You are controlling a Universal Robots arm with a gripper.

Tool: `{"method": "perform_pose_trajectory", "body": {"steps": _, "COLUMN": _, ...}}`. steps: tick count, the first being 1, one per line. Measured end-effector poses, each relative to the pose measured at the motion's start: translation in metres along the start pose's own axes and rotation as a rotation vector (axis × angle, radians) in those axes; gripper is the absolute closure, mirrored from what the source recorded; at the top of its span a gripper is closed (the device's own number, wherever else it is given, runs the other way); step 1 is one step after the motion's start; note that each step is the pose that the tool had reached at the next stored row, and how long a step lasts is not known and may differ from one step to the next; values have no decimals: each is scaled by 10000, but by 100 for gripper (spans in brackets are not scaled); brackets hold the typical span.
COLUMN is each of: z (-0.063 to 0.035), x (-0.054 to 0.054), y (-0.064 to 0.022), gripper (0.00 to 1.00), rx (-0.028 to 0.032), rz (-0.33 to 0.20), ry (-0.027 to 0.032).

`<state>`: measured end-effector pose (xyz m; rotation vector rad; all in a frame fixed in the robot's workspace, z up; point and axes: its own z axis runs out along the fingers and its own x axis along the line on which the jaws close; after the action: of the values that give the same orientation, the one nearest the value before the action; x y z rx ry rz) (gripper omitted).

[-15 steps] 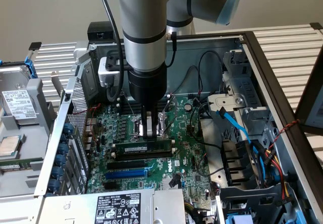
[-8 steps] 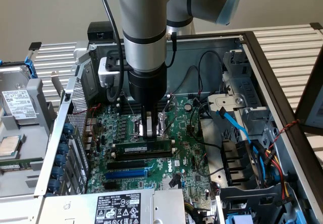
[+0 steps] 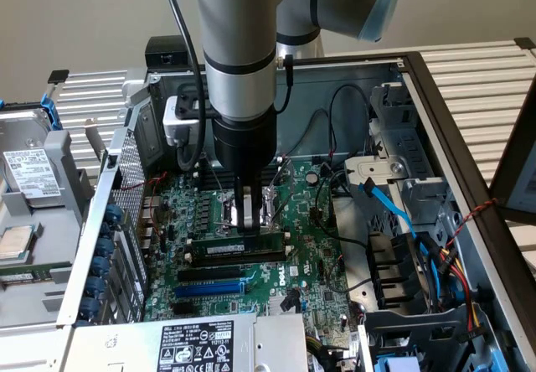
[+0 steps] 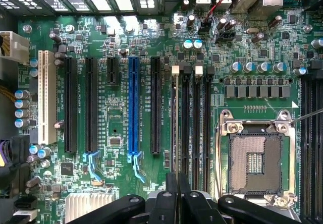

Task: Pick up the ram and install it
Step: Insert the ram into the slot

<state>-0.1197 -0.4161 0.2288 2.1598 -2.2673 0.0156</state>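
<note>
The ram is a thin green stick with a small white label. It stands on edge along the memory slot closest to the expansion slots, and I cannot tell whether it is fully seated. My gripper comes straight down onto it near its middle. In the wrist view the ram shows edge-on as a thin line, with the gripper shut above it and the fingertips over its top edge. The other black memory slots lie beside it.
A blue expansion slot and black ones lie on one side of the ram, the open processor socket on the other. Blue and black cables crowd the drive bay at the exterior view's right. A labelled power supply sits in front.
</note>
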Motion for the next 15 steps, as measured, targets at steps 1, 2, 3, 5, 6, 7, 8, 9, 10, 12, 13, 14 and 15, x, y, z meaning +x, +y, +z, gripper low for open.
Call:
{"method": "perform_pose_trajectory", "body": {"steps": 1, "z": 0, "x": 0, "y": 0, "gripper": 88, "rx": -31, "rz": -1, "ry": 1}}
{"method": "perform_pose_trajectory", "body": {"steps": 2, "z": -2, "x": 0, "y": 0, "gripper": 88, "rx": -80, "rz": -2, "ry": 1}}
{"method": "perform_pose_trajectory", "body": {"steps": 3, "z": -7, "x": 1, "y": -2, "gripper": 88, "rx": -138, "rz": -4, "ry": 4}}
{"method": "perform_pose_trajectory", "body": {"steps": 5, "z": -10, "x": 2, "y": -2, "gripper": 88, "rx": -204, "rz": -7, "ry": 10}}
{"method": "perform_pose_trajectory", "body": {"steps": 6, "z": -10, "x": 2, "y": -1, "gripper": 88, "rx": -212, "rz": -4, "ry": 11}}
{"method": "perform_pose_trajectory", "body": {"steps": 7, "z": -11, "x": 2, "y": -1, "gripper": 88, "rx": -213, "rz": -3, "ry": 11}}
{"method": "perform_pose_trajectory", "body": {"steps": 8, "z": -11, "x": 2, "y": -1, "gripper": 88, "rx": -214, "rz": -3, "ry": 11}}
{"method": "perform_pose_trajectory", "body": {"steps": 9, "z": -11, "x": 2, "y": 0, "gripper": 88, "rx": -214, "rz": -3, "ry": 11}}
{"method": "perform_pose_trajectory", "body": {"steps": 10, "z": -11, "x": 2, "y": -1, "gripper": 88, "rx": -214, "rz": -2, "ry": 11}}
{"method": "perform_pose_trajectory", "body": {"steps": 12, "z": -11, "x": 3, "y": -2, "gripper": 88, "rx": -214, "rz": -2, "ry": 11}}
{"method": "perform_pose_trajectory", "body": {"steps": 13, "z": -11, "x": 3, "y": -5, "gripper": 88, "rx": -215, "rz": -2, "ry": 11}}
{"method": "perform_pose_trajectory", "body": {"steps": 14, "z": -11, "x": 3, "y": -6, "gripper": 88, "rx": -203, "rz": 1, "ry": 10}}
{"method": "perform_pose_trajectory", "body": {"steps": 15, "z": -11, "x": 3, "y": -6, "gripper": 88, "rx": -175, "rz": 4, "ry": 8}}
